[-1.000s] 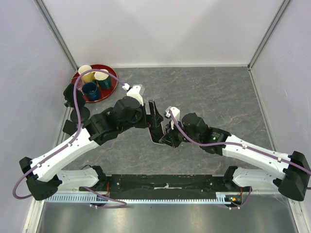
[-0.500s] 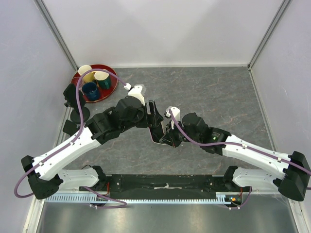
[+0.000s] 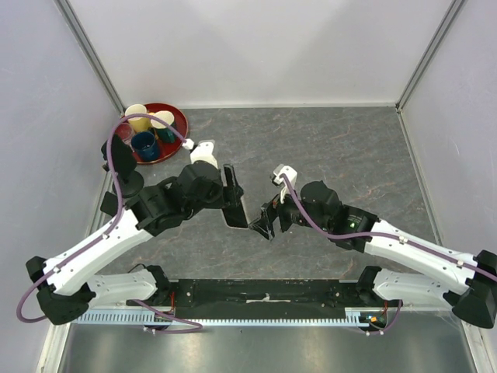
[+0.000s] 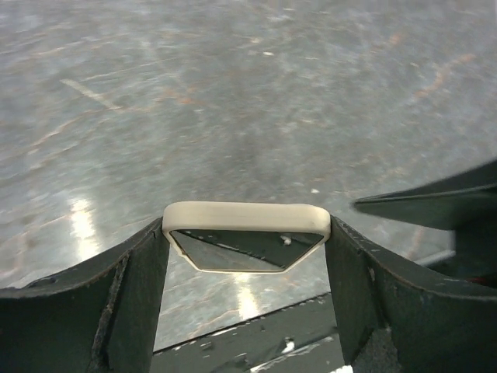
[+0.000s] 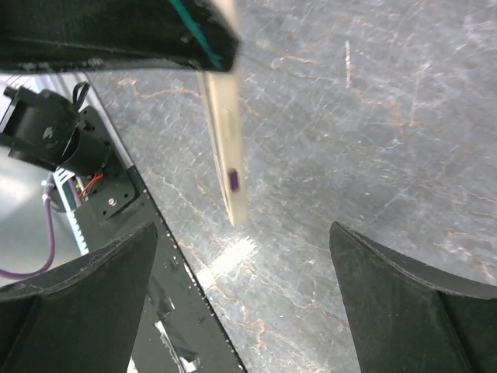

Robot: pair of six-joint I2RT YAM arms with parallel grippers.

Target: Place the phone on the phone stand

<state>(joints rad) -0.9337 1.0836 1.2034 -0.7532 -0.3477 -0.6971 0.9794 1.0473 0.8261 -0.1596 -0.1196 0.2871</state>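
Observation:
The phone (image 3: pixel 237 211), dark-screened in a cream case, hangs above the table's middle with my left gripper (image 3: pixel 231 200) shut on its sides. In the left wrist view the phone (image 4: pixel 245 233) spans the gap between both fingers of my left gripper (image 4: pixel 247 250). My right gripper (image 3: pixel 266 222) stands open just right of it and holds nothing. In the right wrist view the phone (image 5: pixel 227 155) shows edge-on, its tip just ahead of my right gripper (image 5: pixel 242 233). The black phone stand (image 3: pixel 118 152) sits at the table's left edge, partly behind the left arm's cable.
A red tray (image 3: pixel 180 118) with several cups (image 3: pixel 144 144) stands at the back left, just beyond the stand. Grey walls close in the table on three sides. The black base rail (image 3: pixel 264 294) runs along the near edge.
My right gripper has opened and let go of the phone. The left gripper now holds the phone alone and has carried it slightly left.

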